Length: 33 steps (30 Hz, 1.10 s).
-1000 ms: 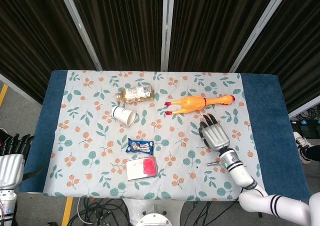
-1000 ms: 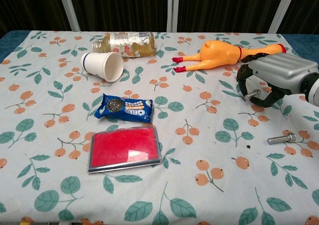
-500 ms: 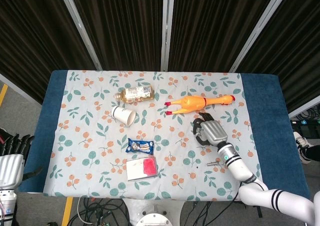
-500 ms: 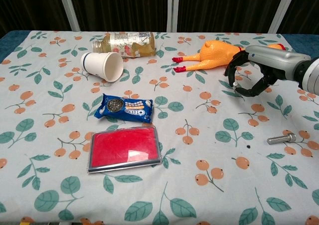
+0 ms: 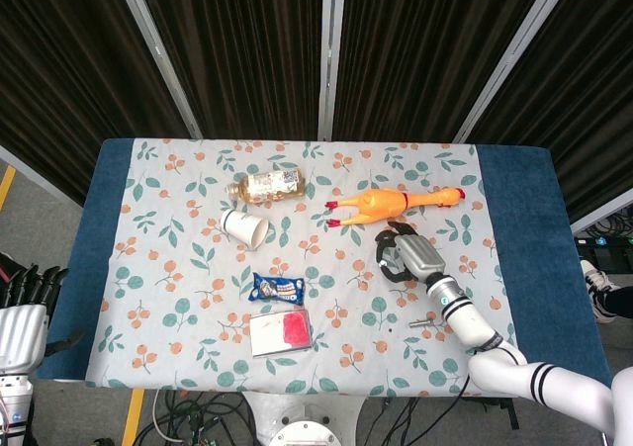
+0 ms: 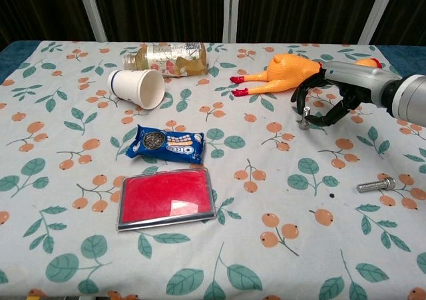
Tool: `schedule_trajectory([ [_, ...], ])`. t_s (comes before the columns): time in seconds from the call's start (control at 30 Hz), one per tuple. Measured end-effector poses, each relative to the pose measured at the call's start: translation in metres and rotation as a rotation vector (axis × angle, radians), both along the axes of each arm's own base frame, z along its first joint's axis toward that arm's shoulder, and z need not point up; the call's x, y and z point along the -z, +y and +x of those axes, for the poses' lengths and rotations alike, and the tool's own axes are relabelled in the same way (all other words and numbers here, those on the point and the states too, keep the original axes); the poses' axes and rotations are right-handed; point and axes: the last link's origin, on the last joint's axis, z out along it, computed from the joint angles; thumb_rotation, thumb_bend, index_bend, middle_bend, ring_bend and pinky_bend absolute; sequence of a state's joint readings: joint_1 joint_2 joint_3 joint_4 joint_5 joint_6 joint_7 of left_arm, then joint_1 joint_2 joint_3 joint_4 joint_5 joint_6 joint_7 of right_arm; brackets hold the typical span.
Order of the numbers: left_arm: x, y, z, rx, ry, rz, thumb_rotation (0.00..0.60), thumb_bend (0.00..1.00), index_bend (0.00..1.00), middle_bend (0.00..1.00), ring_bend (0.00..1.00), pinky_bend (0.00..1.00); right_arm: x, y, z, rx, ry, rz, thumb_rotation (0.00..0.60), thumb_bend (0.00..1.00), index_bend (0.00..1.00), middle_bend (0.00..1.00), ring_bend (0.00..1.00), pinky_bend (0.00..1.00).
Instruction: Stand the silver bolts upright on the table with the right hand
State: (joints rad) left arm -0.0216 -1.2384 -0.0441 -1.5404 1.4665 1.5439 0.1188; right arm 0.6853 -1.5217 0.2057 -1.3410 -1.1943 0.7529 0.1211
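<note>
My right hand (image 6: 333,99) hovers low over the table's right side, just in front of the rubber chicken. Its fingertips pinch a small silver bolt (image 6: 305,118), which points upright with its lower end at the cloth. In the head view the same hand (image 5: 404,255) hides that bolt. A second silver bolt (image 6: 376,185) lies flat on the cloth near the right front, apart from the hand, and it also shows in the head view (image 5: 423,320). My left hand (image 5: 25,312) hangs off the table's left front corner, fingers straight and holding nothing.
A yellow rubber chicken (image 6: 293,70) lies right behind the right hand. Further left are a lying bottle (image 6: 170,56), a tipped paper cup (image 6: 136,87), an Oreo pack (image 6: 166,144) and a red-lidded box (image 6: 166,197).
The right hand has moved left and turned, bringing the bolt from lying sideways in the fingers to pointing upright at the cloth. The lying bolt and left hand stayed put.
</note>
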Motion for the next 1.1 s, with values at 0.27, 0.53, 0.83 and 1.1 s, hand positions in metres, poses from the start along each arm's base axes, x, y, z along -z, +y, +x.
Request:
schedule_trajectory([
  [0.27,0.0,0.0,0.0,0.001,0.0,0.001,0.6,0.0,0.14,0.12,0.0,0.0,-0.001,0.0,-0.001,-0.007,0.006,-0.006,0.6,0.37,0.46,0.23,0.0,0.0],
  [0.53,0.0,0.001,0.0,0.004,0.001,0.0,0.6,0.0,0.14,0.12,0.0,0.0,-0.003,0.003,-0.004,-0.012,0.013,-0.007,0.6,0.37,0.42,0.23,0.0,0.0],
  [0.83,-0.002,0.002,0.0,0.004,0.006,0.005,0.6,0.0,0.14,0.12,0.0,0.0,-0.027,0.012,0.004,-0.131,0.007,-0.111,0.6,0.38,0.28,0.22,0.0,0.0],
  [1.1,-0.002,0.003,0.003,0.015,0.013,0.004,0.6,0.0,0.14,0.12,0.0,0.0,-0.064,0.064,-0.005,-0.318,0.113,-0.184,0.6,0.35,0.36,0.25,0.0,0.0],
])
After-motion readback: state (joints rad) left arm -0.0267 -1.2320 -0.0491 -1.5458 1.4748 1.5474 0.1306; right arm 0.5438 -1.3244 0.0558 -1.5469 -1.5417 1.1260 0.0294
